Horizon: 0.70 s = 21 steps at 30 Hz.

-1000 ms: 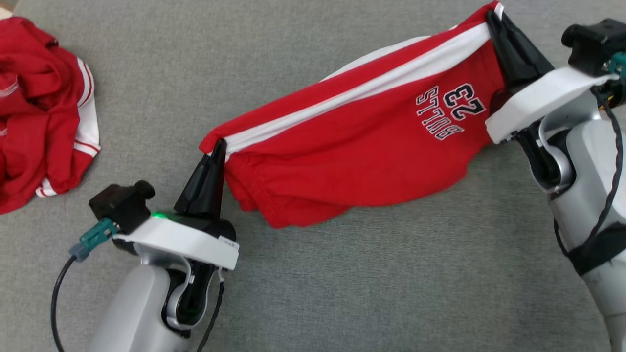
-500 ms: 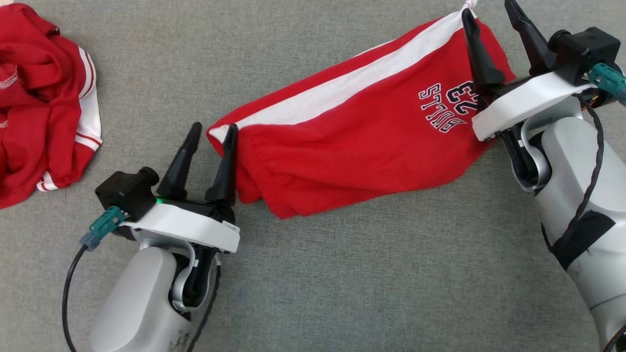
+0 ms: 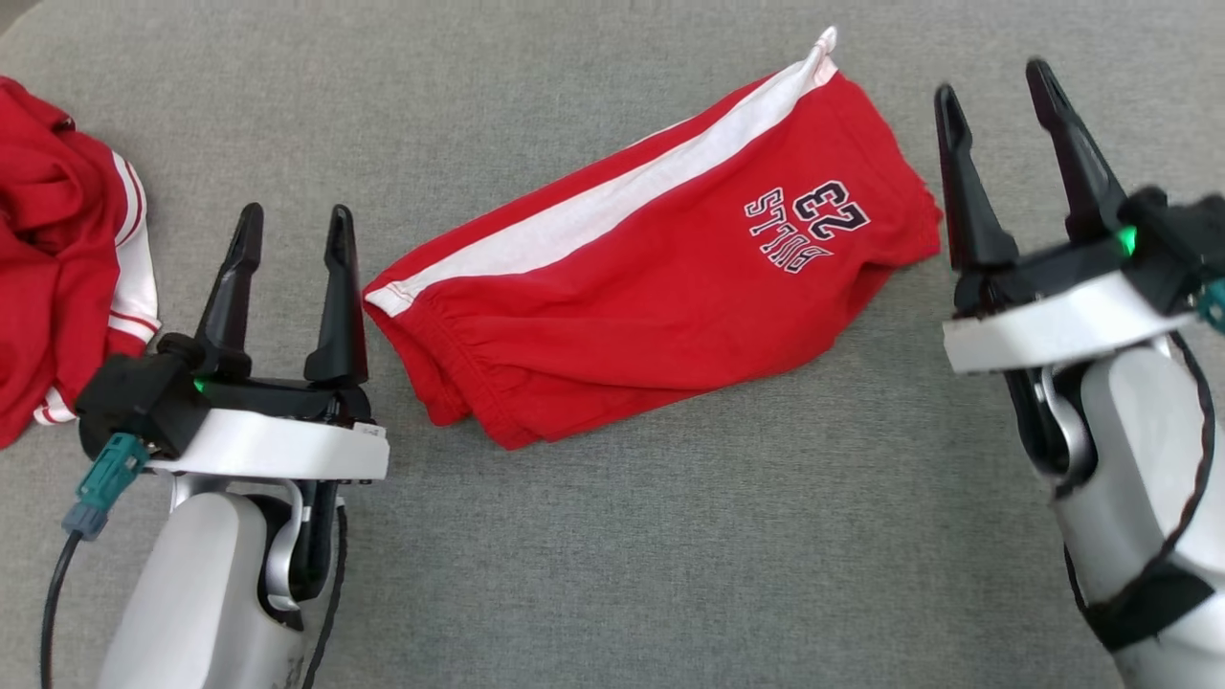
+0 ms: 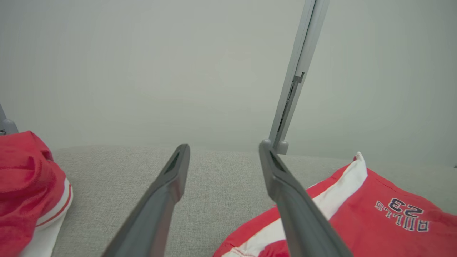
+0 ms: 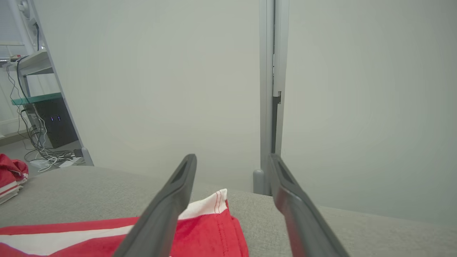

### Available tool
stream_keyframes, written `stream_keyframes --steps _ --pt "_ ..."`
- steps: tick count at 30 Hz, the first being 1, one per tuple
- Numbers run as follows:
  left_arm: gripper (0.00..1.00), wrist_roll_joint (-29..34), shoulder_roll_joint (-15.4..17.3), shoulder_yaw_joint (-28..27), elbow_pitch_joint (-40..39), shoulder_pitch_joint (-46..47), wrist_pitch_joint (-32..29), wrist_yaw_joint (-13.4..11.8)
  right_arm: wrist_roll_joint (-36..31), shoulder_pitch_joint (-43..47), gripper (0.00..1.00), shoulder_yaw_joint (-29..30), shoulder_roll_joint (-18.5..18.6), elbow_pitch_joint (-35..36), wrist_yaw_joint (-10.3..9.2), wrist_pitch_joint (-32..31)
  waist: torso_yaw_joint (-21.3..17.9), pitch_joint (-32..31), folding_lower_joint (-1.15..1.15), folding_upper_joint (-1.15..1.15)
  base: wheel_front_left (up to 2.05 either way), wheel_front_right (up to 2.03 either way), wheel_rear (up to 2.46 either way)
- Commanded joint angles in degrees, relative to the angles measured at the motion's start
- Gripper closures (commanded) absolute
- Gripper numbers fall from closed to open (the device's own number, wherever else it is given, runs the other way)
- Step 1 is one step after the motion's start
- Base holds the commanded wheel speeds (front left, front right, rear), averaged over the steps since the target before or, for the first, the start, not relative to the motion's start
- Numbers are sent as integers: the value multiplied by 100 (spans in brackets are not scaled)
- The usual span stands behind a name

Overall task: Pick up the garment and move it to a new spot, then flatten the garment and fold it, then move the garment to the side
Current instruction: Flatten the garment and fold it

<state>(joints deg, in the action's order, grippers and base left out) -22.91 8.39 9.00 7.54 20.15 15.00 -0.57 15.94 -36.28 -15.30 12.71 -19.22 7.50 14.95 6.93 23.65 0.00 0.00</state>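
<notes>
While the grey woven cloth of the table (image 3: 612,574) spreads under everything, we see behind it a plain pale wall (image 4: 142,71) with an upright grey post (image 4: 300,71) at the table's far edge. In the right wrist view a shelf frame (image 5: 39,89) stands off to one side, with loose cables (image 5: 46,153) on the floor beneath it. The garment (image 3: 651,306), red shorts with a white side stripe, lies flat on the table between the two arms. Its long axis runs on a slant in the head view, from the gathered waistband at the lower left up to the leg hem at the upper right. The stripe follows the far edge, and the dark print near the hem end reads upside down to us. The left gripper (image 3: 295,211) sits just beside the waistband corner, its jaws spread and holding nothing. The right gripper (image 3: 991,79) stands just beside the hem end, clear of the cloth, its jaws likewise spread and empty. A crumpled red-and-white heap (image 3: 57,268) lies at the table's left edge, well apart from the shorts.
</notes>
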Motion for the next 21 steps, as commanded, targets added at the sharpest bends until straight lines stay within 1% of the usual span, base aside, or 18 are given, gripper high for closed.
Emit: stream_keyframes --steps 1,6,13,17,21 --pt "0 23 29 -35 -24 -72 21 11 -39 82 0 25 11 44 -2 30 -51 -55 0 0 0 0 0" --pt "0 272 138 -102 -57 -261 15 39 -226 920 0 383 -93 622 -2 -127 -206 -219 0 0 0 0 0" --pt "0 473 183 10 71 -624 16 77 -404 1968 0 687 -307 1272 -2 -473 -397 -467 0 0 0 0 0" --pt "0 464 172 31 145 -828 16 42 -398 2376 0 759 -410 1588 -2 -633 -481 -588 0 0 0 0 0" --pt "0 435 176 6 146 -919 16 8 -416 2511 0 798 -446 1748 -2 -726 -510 -626 0 0 0 0 0"
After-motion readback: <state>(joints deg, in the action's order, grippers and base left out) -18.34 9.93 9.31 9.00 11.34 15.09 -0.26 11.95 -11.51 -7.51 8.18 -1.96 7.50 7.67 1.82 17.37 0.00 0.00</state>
